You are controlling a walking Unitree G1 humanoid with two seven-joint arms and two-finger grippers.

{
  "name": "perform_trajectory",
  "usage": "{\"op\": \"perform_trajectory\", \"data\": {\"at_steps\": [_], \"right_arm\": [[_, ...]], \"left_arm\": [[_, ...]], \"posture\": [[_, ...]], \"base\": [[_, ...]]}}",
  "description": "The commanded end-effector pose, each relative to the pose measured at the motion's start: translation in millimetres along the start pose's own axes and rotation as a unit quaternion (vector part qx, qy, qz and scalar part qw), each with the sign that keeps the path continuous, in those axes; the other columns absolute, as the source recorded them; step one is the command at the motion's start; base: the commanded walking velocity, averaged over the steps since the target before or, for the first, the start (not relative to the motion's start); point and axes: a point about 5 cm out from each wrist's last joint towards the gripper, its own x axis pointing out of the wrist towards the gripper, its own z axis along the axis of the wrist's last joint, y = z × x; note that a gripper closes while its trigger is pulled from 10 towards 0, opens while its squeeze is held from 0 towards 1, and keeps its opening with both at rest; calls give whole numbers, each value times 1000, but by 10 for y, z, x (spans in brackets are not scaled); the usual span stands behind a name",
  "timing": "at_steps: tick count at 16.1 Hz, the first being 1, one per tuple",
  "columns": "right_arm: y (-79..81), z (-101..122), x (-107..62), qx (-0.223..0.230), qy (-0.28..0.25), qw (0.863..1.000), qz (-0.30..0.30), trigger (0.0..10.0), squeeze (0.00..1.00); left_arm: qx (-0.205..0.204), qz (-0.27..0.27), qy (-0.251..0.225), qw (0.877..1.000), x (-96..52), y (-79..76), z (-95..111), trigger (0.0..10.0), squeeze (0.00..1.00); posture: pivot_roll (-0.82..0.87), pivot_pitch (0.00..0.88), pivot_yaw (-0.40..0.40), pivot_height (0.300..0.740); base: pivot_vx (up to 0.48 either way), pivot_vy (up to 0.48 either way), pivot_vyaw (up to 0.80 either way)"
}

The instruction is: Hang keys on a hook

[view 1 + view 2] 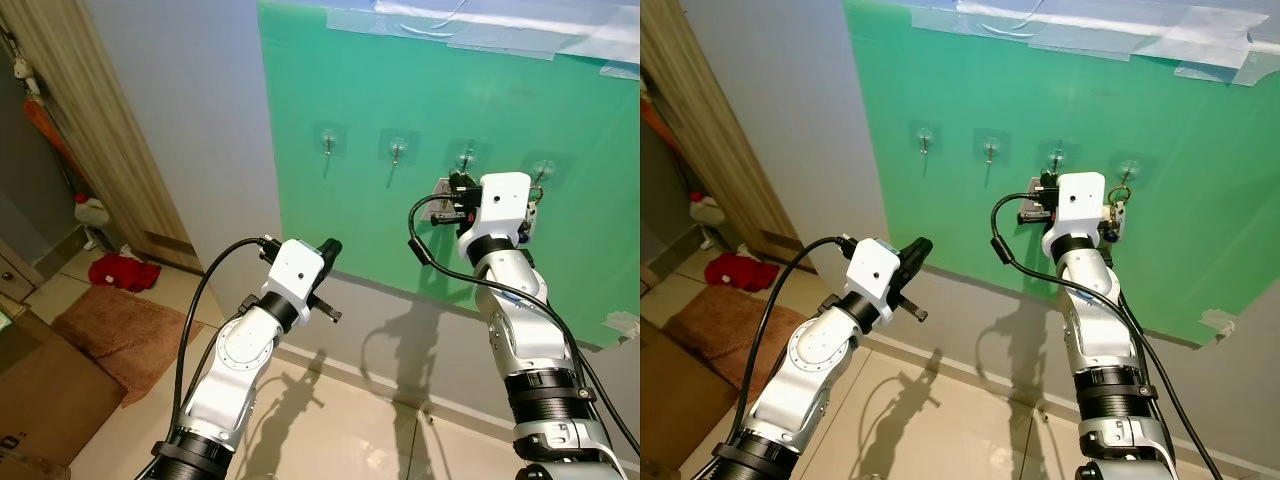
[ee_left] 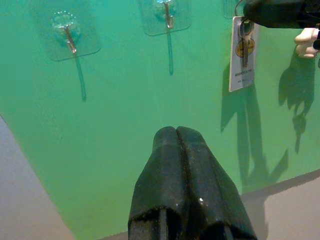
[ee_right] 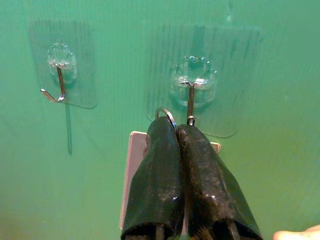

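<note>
Right arm is up, forearm rising almost vertical from the elbow, wrist bent forward so the right gripper [image 3: 177, 131] meets the green sheet [image 1: 400, 80] on the far wall. Its fingers [image 3: 155, 170] are pressed together, pinching the keys [image 2: 243, 42] by the ring [image 3: 167, 114], right at the third hook [image 3: 190, 102] in the row of 4, counting from the left. The ring sits just beside that hook's wire tip; whether it is over the tip, cannot tell. Below the fingers the white tag [image 2: 243, 60] hangs a little clear of the sheet, long axis straight up and down, ring end on top, free end pointing at the floor. The next hook to the left [image 3: 56, 82] is bare, its tip curling out from a clear sticky pad. A small pale charm [image 2: 306, 42] dangles on the far right.

Left arm is lower and nearer, elbow bent, forearm angled up toward the wall, left gripper [image 2: 176, 132] short of the sheet and below the hooks. Its fingers [image 2: 200, 170] are closed on each other, holding nothing, pointing at the bare green under the second hook [image 2: 168, 12]
</note>
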Motion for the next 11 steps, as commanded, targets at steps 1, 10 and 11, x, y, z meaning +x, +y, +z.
{"op": "perform_trajectory", "data": {"at_steps": [1, 10, 11], "right_arm": [[38, 60, -12, -17, -14, 1000, 14, 0, 0], [172, 146, -46, -31, -38, 998, 50, 0, 0], [164, 178, -47, -23, -42, 998, 48, 0, 0]], "left_arm": [[5, -2, -1, 1000, 18, 8, 13, 10000, 0], [5, -1, 0, 1000, 20, 7, 5, 10000, 0], [5, -1, 0, 1000, 22, 7, 5, 10000, 0]], "posture": [[-80, 0, 52, 740], [-81, 0, 51, 740], [-82, 0, 53, 740]], "base": [[0, 0, 0], [0, 0, 0], [0, 0, 0]]}}
